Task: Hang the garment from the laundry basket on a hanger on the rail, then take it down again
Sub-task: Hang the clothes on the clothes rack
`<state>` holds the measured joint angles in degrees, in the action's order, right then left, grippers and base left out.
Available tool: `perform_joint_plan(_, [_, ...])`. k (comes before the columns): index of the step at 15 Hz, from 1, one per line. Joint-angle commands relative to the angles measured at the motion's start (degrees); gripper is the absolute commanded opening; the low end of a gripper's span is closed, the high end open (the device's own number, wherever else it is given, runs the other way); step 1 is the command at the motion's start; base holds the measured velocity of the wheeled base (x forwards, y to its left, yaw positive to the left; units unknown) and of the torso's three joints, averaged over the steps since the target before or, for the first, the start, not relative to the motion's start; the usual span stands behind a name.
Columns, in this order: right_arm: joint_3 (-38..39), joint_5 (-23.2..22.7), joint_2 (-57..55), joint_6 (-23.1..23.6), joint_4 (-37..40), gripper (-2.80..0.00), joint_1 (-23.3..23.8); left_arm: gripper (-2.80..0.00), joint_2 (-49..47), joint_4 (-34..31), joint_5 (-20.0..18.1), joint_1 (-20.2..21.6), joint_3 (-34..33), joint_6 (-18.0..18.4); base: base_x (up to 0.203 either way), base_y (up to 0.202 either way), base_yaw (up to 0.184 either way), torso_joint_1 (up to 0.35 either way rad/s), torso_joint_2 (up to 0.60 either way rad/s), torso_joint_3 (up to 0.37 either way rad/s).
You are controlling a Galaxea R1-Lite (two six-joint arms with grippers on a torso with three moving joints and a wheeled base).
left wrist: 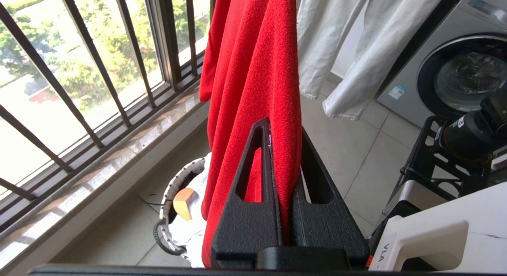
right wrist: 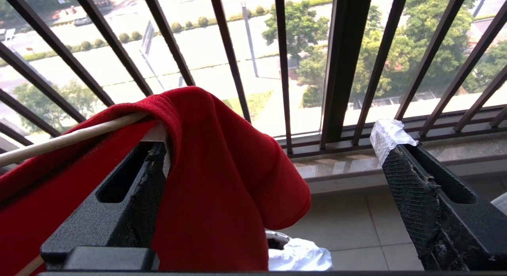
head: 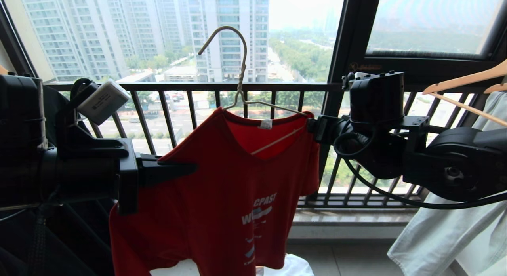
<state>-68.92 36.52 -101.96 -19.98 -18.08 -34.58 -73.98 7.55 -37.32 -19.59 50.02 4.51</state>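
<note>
Garment (head: 222, 189) draped on hanger (head: 241, 82), held up before the window railing (head: 190, 87), above the laundry basket (left wrist: 168, 212). Basket on floor beside the railing; holds white cloth (left wrist: 190, 232) and a pale wooden piece (left wrist: 185, 202). Left gripper (left wrist: 283, 149): fingers pressed together, pinching a fold of the garment. Right gripper (right wrist: 277, 149): fingers spread wide, gripping nothing; one finger (right wrist: 130, 197) against the garment's shoulder.

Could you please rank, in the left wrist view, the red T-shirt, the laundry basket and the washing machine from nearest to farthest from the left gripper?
1. Red T-shirt: clamped in the left gripper.
2. Laundry basket: on the floor below, window side.
3. Washing machine: far corner, past the pale hanging cloth.
</note>
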Motion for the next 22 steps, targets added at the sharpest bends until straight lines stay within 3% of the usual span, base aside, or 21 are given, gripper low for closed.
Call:
perform_joint_plan(1, [-0.27,0.22,-0.71,-0.06,-0.11,-2.80,-0.04,-2.80,0.33,0.01,-0.21,-0.01,-0.10,-0.03,0.000,0.000,0.000,0.000,0.00,0.000])
perform_joint_plan(22, [-4.56,-0.05,0.45,1.79,-0.11,-2.80,-1.01,-2.80,-2.92,0.04,-0.39,-0.69,-0.45,0.68,0.000,0.000,0.000,0.000,0.00,0.000])
